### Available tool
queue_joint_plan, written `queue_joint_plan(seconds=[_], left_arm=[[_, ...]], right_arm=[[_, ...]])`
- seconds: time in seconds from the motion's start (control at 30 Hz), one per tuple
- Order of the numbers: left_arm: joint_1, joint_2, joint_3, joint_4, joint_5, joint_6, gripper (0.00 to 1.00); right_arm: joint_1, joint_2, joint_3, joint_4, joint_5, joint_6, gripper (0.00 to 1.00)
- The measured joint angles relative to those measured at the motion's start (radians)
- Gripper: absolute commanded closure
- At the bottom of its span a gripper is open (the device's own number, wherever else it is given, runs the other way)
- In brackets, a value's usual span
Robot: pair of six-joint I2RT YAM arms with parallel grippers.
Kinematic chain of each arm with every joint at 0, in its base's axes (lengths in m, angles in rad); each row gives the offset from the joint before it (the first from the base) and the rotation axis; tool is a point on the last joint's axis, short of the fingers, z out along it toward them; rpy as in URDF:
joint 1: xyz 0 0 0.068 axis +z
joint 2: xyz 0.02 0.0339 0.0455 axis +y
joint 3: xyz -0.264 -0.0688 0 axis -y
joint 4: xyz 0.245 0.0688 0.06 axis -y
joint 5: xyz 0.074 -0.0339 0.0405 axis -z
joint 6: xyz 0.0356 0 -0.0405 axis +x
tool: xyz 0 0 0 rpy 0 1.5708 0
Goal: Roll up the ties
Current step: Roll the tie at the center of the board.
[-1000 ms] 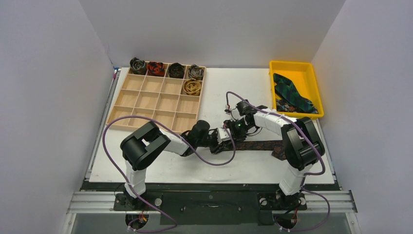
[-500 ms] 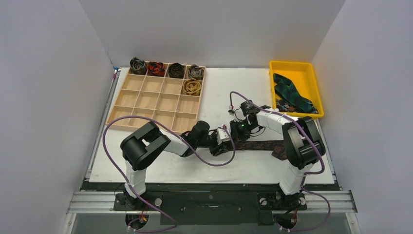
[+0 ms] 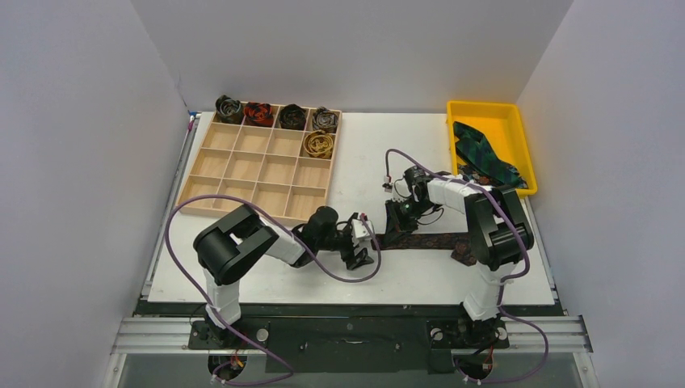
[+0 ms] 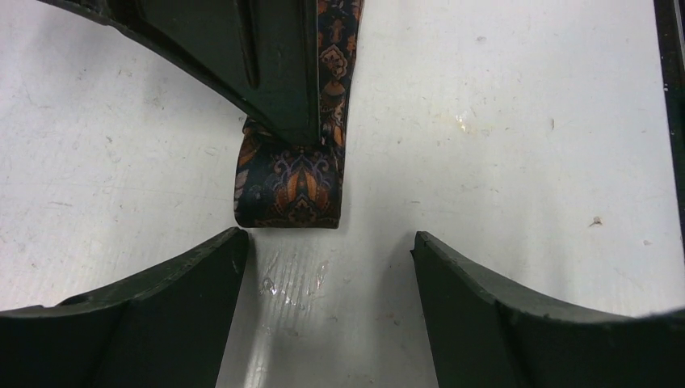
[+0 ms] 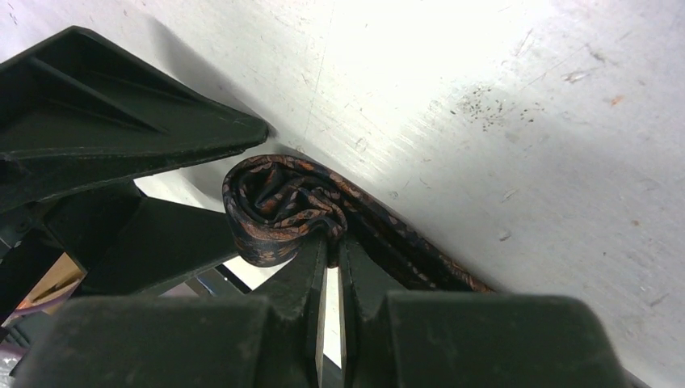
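A dark brown-black patterned tie (image 3: 436, 240) lies flat along the near right part of the table. Its narrow left end is curled into a small loose roll (image 5: 275, 202), which also shows in the left wrist view (image 4: 287, 190). My right gripper (image 5: 333, 238) is shut, pinching the fabric of that roll from above (image 3: 393, 229). My left gripper (image 4: 327, 242) is open and stands just left of the roll, a little apart from it (image 3: 365, 242), with nothing between its fingers (image 4: 161, 299).
A wooden compartment tray (image 3: 242, 167) at the back left holds several rolled ties, such as a red one (image 3: 258, 113) and a gold one (image 3: 318, 144). A yellow bin (image 3: 482, 105) at the back right holds a green-blue tie (image 3: 485, 158).
My left gripper has opened and drawn back to the left, away from the roll. My right gripper has shut on the rolled end and its arm has shifted slightly right.
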Motion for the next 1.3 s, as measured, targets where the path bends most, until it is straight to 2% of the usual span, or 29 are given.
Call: queue_joint_plan(seconds=[0.17, 0.27, 0.33, 0.43, 0.53, 0.57, 0.6, 0.73, 0.8, 1.0, 1.23, 1.3], left_arm=[[0.003, 0.055, 0.014, 0.089, 0.011, -0.02, 0.3], [0.007, 0.104, 0.039, 0.154, 0.023, -0.043, 0.35], [0.008, 0.133, 0.05, 0.2, 0.037, -0.053, 0.4], [0.008, 0.166, 0.053, 0.262, 0.054, -0.066, 0.58], [0.006, 0.2, 0.052, 0.336, 0.061, -0.083, 0.7], [0.006, 0.208, 0.049, 0.357, 0.063, -0.089, 0.74], [0.006, 0.212, 0.045, 0.372, 0.066, -0.093, 0.75], [0.005, 0.205, 0.037, 0.368, 0.061, -0.082, 0.75], [0.001, 0.179, 0.037, 0.314, 0.043, -0.063, 0.74], [-0.001, 0.099, 0.048, 0.126, -0.006, -0.016, 0.71], [-0.007, 0.076, 0.078, 0.023, -0.026, -0.001, 0.7], [-0.008, 0.073, 0.082, 0.01, -0.027, 0.003, 0.69]], right_arm=[[-0.004, 0.021, 0.018, -0.021, -0.03, -0.046, 1.0], [-0.003, 0.042, 0.033, -0.039, -0.056, -0.076, 1.0], [-0.003, 0.059, 0.046, -0.052, -0.077, -0.091, 1.0], [-0.003, 0.068, 0.051, -0.059, -0.093, -0.103, 1.0], [-0.004, 0.068, 0.051, -0.058, -0.097, -0.112, 1.0], [-0.004, 0.068, 0.049, -0.057, -0.099, -0.113, 0.97], [-0.005, 0.067, 0.047, -0.056, -0.101, -0.114, 0.94], [-0.01, 0.047, 0.03, -0.051, -0.104, -0.112, 0.65], [-0.017, 0.006, 0.013, -0.05, -0.09, -0.112, 0.6], [-0.009, -0.129, 0.006, -0.03, -0.092, -0.055, 0.58], [0.059, -0.14, -0.039, 0.06, -0.08, 0.043, 0.58], [0.064, -0.13, -0.039, 0.085, -0.064, 0.051, 0.66]])
